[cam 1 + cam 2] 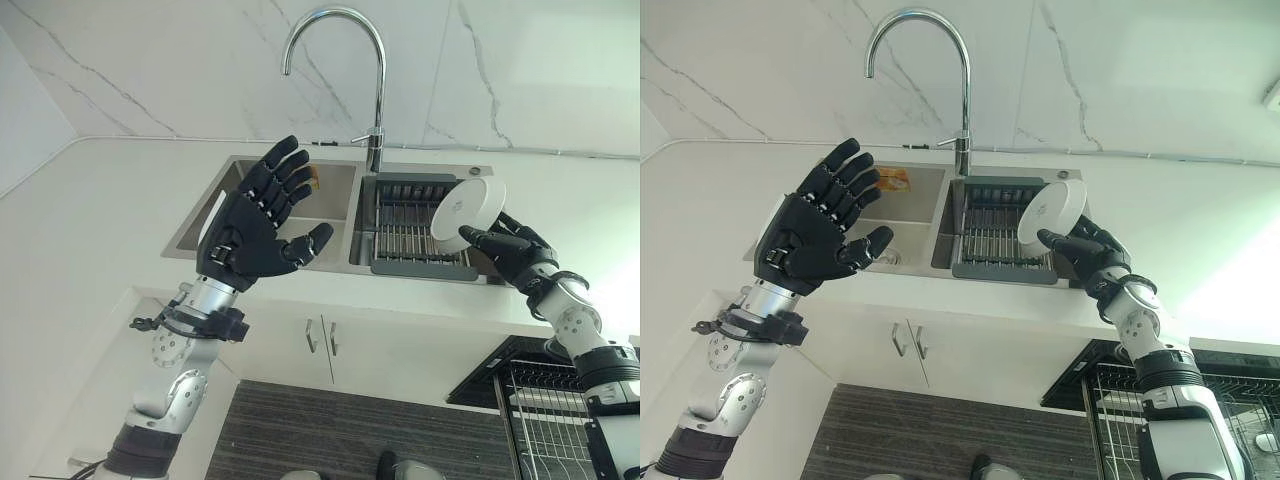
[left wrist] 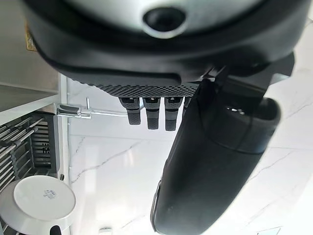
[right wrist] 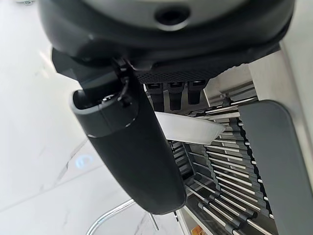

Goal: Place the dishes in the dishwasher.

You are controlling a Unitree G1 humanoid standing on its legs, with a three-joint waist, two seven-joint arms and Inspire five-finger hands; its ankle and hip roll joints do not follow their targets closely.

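head stereo pair looking down, wrist cameras close, sharing sink (image 1: 330, 215)

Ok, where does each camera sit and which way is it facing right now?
Left eye: on the head, facing the sink and faucet; both arms show.
Right eye: same scene from slightly beside it.
Left wrist: along the open left hand, toward the wall.
Right wrist: along the right hand pinching the plate over the drying rack.
Left wrist and eyes share the plate.

Bright, even daylight washes the white marble wall (image 1: 520, 70), glare blooms at the right counter (image 1: 1230, 290), and shadows are soft.
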